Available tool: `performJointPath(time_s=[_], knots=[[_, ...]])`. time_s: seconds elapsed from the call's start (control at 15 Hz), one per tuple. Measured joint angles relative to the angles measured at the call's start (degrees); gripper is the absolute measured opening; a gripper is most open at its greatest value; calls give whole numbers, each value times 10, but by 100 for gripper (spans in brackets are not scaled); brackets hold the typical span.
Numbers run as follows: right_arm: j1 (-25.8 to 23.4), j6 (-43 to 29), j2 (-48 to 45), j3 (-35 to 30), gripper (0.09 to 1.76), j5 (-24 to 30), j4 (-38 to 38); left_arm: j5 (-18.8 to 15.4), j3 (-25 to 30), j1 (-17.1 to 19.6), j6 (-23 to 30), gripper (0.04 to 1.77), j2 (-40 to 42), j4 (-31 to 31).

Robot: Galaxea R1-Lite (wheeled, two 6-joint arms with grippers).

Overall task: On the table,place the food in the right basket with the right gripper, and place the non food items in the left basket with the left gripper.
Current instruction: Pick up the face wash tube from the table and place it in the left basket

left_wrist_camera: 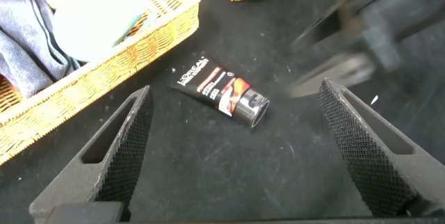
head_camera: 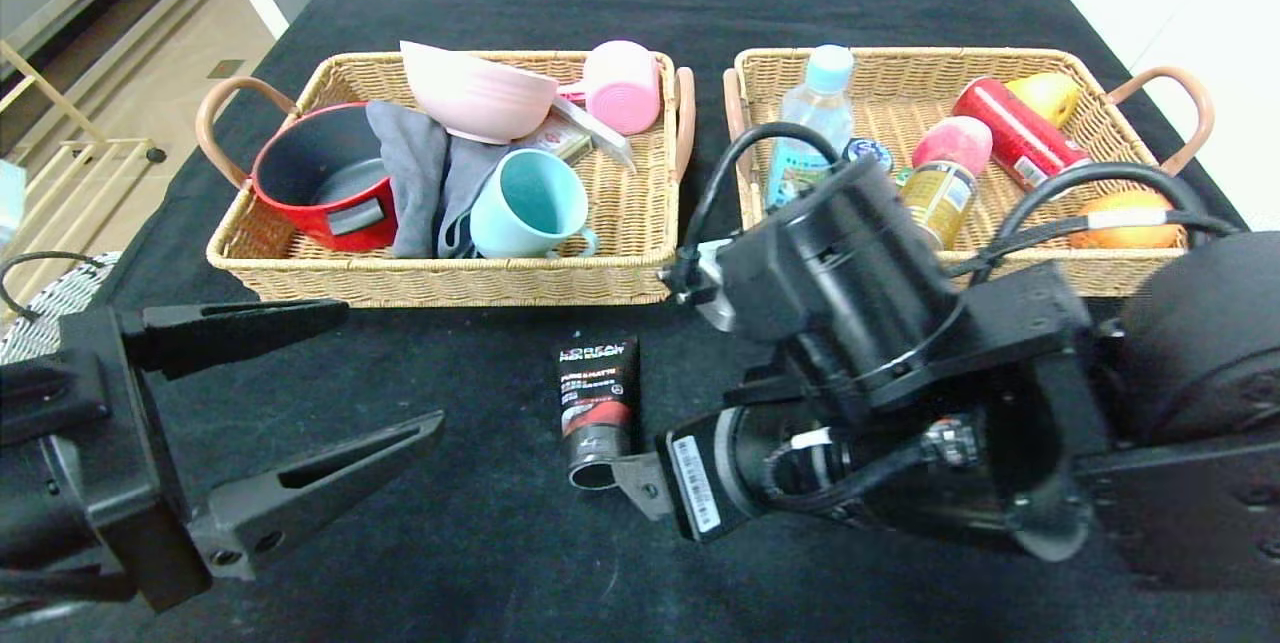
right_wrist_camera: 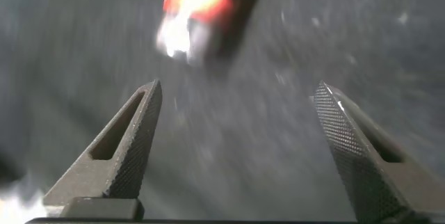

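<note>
The black L'Oreal tube lies on the table in front of the two baskets. My left gripper hovers open to its left; in the left wrist view the tube lies beyond the open, empty left gripper. The right gripper is open and empty over the cloth, the tube ahead of it; in the head view its arm hides the fingers. The grey towel and pink bowl sit in the left basket. The water bottle, blue-lidded jar and gold can lie in the right basket.
The left basket also holds a red pot, a teal mug and a small pink cup. A red can and an orange are in the right basket. The right arm spans the table's right front.
</note>
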State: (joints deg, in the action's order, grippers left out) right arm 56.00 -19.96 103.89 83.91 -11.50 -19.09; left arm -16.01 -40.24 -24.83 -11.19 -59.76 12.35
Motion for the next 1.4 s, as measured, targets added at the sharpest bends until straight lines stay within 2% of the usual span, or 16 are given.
performJointPath(time_s=[0.27,0.47,0.6,0.87,1.0,1.13,1.4], knots=[[-82,123,-115,-137,165,168,60,3,1,3,0,172,-12,-1],[-149,221,-190,-222,167,281,69,3,1,7,-4,172,-17,-1],[-186,271,-235,-265,167,337,72,4,0,7,-7,172,-19,-3],[-234,329,-304,-342,169,366,120,13,-2,9,-17,172,-19,-5],[-244,333,-337,-392,169,368,174,32,-3,14,-22,172,-18,-3],[-257,334,-360,-431,170,368,218,33,-4,17,-22,172,-20,-5],[-318,331,-377,-489,170,395,305,35,-5,17,-21,172,-27,-6]])
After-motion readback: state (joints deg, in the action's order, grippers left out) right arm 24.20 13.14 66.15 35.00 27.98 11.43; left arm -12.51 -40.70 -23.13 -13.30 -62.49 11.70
